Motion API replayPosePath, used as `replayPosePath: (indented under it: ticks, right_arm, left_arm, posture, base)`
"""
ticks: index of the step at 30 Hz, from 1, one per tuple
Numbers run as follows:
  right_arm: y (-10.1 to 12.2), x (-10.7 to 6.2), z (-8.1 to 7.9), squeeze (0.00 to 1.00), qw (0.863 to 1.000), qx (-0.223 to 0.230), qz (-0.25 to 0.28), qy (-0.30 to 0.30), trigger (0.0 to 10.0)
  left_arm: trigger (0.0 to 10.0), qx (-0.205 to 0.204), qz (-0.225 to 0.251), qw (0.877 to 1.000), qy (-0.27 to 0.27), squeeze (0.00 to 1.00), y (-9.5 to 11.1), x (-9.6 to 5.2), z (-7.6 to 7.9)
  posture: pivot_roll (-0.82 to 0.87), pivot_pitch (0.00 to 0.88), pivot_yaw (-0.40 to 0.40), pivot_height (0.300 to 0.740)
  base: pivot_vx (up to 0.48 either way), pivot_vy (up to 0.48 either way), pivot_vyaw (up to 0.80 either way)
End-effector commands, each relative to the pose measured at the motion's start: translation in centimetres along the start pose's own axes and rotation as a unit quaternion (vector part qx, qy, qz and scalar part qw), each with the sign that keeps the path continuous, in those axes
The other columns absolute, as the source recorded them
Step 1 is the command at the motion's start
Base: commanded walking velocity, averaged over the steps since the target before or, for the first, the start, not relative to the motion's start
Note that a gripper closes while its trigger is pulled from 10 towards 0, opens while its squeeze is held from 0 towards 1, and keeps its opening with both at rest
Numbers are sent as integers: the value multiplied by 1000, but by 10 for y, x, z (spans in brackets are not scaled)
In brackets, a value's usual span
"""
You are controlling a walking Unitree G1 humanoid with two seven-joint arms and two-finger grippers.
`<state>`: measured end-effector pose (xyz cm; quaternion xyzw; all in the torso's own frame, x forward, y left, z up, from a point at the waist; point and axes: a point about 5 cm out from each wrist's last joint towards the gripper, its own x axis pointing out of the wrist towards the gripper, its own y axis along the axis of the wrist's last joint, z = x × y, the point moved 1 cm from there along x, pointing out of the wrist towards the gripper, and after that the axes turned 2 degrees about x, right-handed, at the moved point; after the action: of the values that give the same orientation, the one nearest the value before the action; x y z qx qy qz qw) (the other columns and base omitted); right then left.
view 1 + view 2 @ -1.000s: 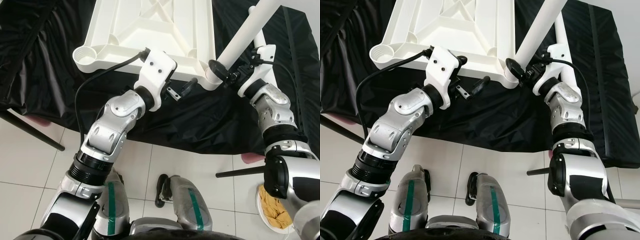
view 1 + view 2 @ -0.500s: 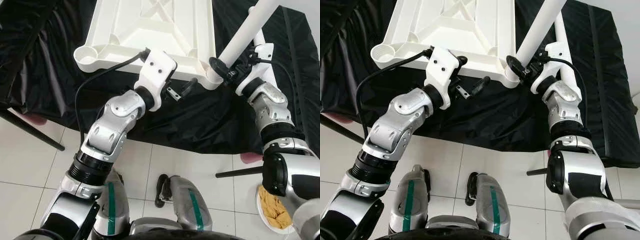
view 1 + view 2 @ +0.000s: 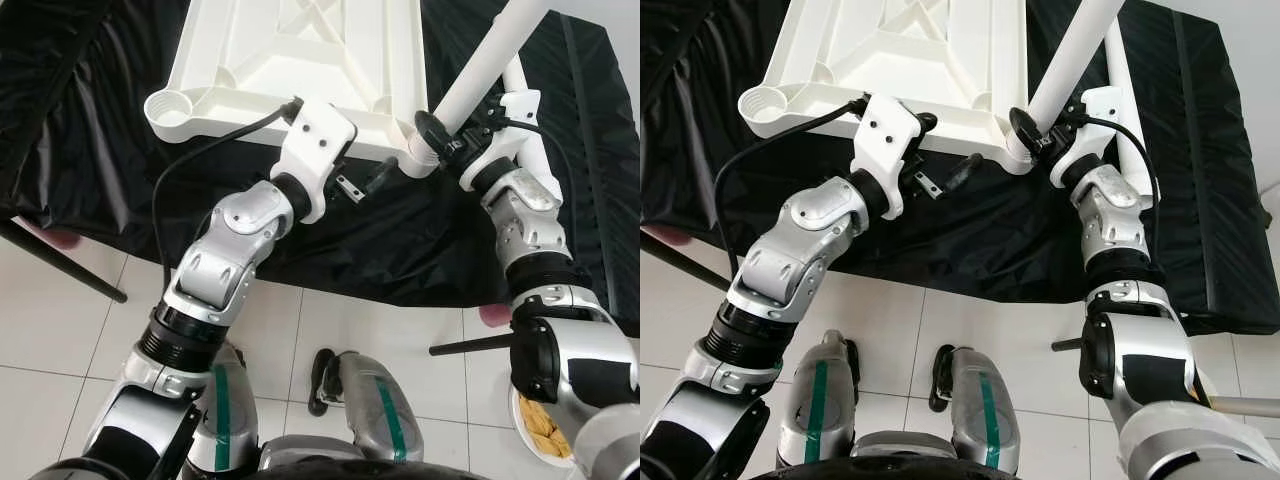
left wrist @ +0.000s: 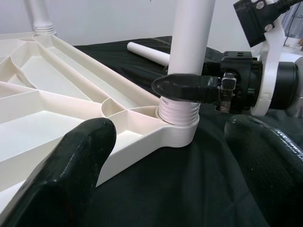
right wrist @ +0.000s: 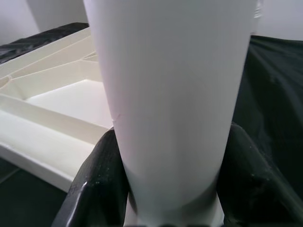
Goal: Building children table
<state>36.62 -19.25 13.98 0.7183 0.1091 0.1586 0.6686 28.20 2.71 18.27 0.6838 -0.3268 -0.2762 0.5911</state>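
Between your right gripper's [image 4: 189, 87] two black fingers stands the white table leg [image 3: 487, 62], gripped low on its tube just above the threaded end, with the fingers [image 5: 97, 182] pressed against both sides of it, so you have it clamped. Directly under that grip the leg's ribbed end sits in the round corner socket [image 4: 177, 130] of the white table top [image 3: 300, 55], which lies upside down with its ribbed underside facing up, and the leg stands about upright in the socket. Just beyond your right gripper a second white leg [image 4: 147, 52] lies flat on the black cloth [image 3: 90, 130] that covers the work surface. Your left gripper [image 3: 362, 185] hovers off the near edge of the table top, a little way from the clamped socket, with its two fingers [image 4: 71, 175] spread wide and nothing between them; from its wrist camera the near corner of the table top runs in between the fingertips. Farther from that gripper, at the other near corner of the top, an empty round socket [image 3: 172, 110] faces up. Below the cloth's hanging edge you see pale floor tiles [image 3: 60, 330], dark thin stand legs [image 3: 60, 262], and the robot's own silver legs with green stripes [image 3: 225, 425].
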Motion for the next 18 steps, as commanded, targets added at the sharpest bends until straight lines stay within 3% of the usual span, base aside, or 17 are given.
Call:
replayPosePath:
  ticks: [1,7,10,11,18]
  right_arm:
    - [-9,-7,4,0,999,15,-9,-40,10000]
    - [-8,-5,-4,0,998,18,6,-57,10000]
    - [-4,-3,-10,0,994,23,25,-108,10000]
    - [-4,-5,-13,0,986,30,29,-164,10000]
    - [-10,-10,-13,0,972,39,24,-232,10000]
  left_arm:
    - [10000,-3,0,1000,-14,0,0,0,6]
    - [10000,-3,0,1000,-15,0,-1,1,6]
    - [10000,-3,1,1000,-17,0,-1,1,7]
    - [10000,-3,1,1000,-18,0,-1,2,7]
    - [10000,-3,1,1000,-18,0,-1,2,7]
  posture:
    - [125,58,-135,740]
    - [124,55,-135,740]
    - [122,49,-138,740]
    - [124,47,-140,740]
    - [126,45,-141,740]
  base:
    - [0,0,0]
    - [0,0,0]
    - [0,0,0]
    - [0,0,0]
    - [0,0,0]
